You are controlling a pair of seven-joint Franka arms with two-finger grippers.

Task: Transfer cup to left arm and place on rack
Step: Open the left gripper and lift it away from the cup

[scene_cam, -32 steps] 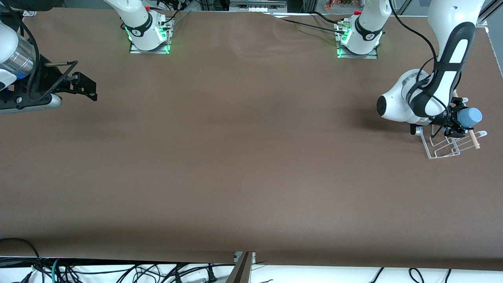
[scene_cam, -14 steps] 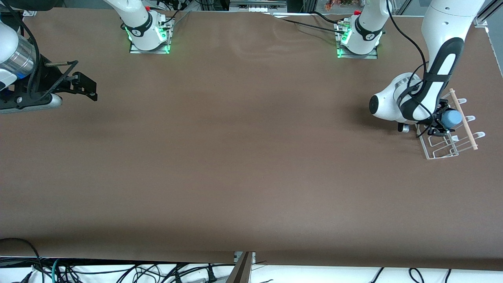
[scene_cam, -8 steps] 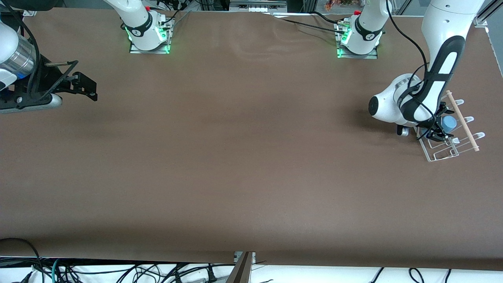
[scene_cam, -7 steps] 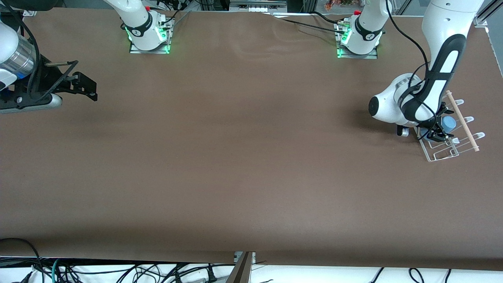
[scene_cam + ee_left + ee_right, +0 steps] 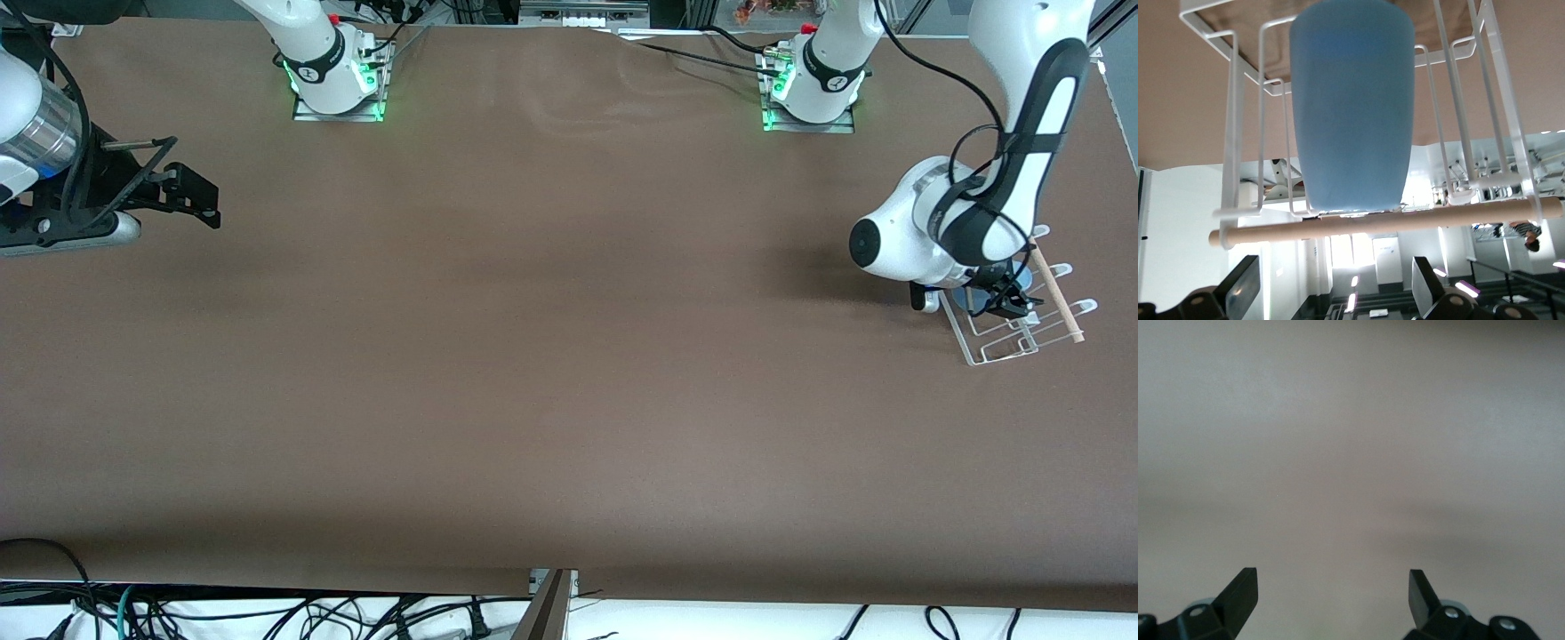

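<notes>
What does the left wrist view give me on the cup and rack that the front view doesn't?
Left wrist only: most of the cup, standing on the rack, free of the open left pincer.

Front only: the rack's place at the left arm's end, the right pincer waiting open at the other end.

Both: rack, wooden rod, left pincer over the rack.

Probably lab: bolted arm bases

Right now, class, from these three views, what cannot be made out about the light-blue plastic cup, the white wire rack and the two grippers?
- Front view: light-blue plastic cup almost wholly hidden by the left gripper and wrist.
- Front view: white wire rack partly covered by that arm.
- Left wrist view: cup's rim cut off by the edge.
- Right wrist view: right gripper shows only its fingers' tips.
</notes>
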